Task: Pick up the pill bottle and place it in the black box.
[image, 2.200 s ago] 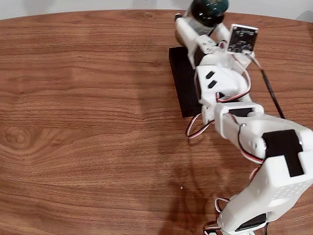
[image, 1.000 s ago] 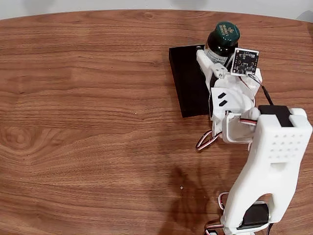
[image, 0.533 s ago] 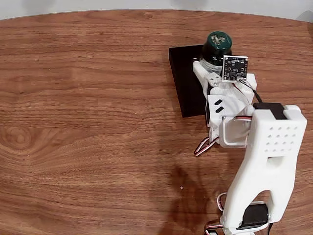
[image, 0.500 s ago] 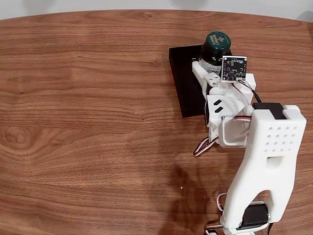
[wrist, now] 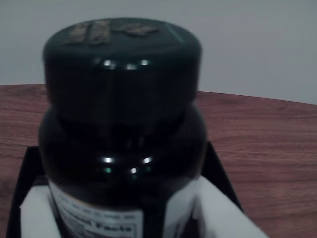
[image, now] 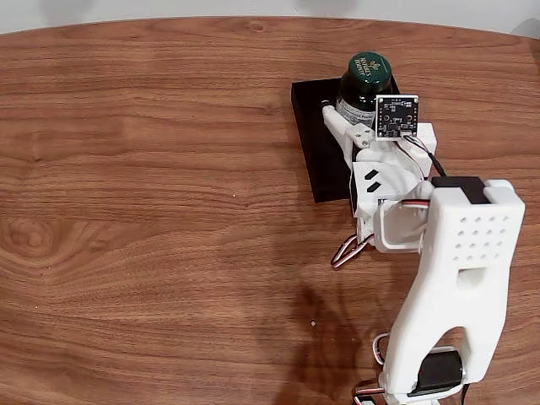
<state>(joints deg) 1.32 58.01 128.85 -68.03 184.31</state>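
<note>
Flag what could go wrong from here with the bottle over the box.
1. The pill bottle sits near the black box's far end in the fixed view; released there, it may land on the wall and topple out.
2. The pincer holds it low on the body, so the tall bottle could tip as the pincer opens.

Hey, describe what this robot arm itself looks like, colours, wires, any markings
In the fixed view the arm is white plastic in blocky segments, with black panels set into it. The big near segment has a grid of small round holes. Red, white and black wires loop out by the joints. A small dark circuit board sits near the gripper, whose jaws are white too.
</note>
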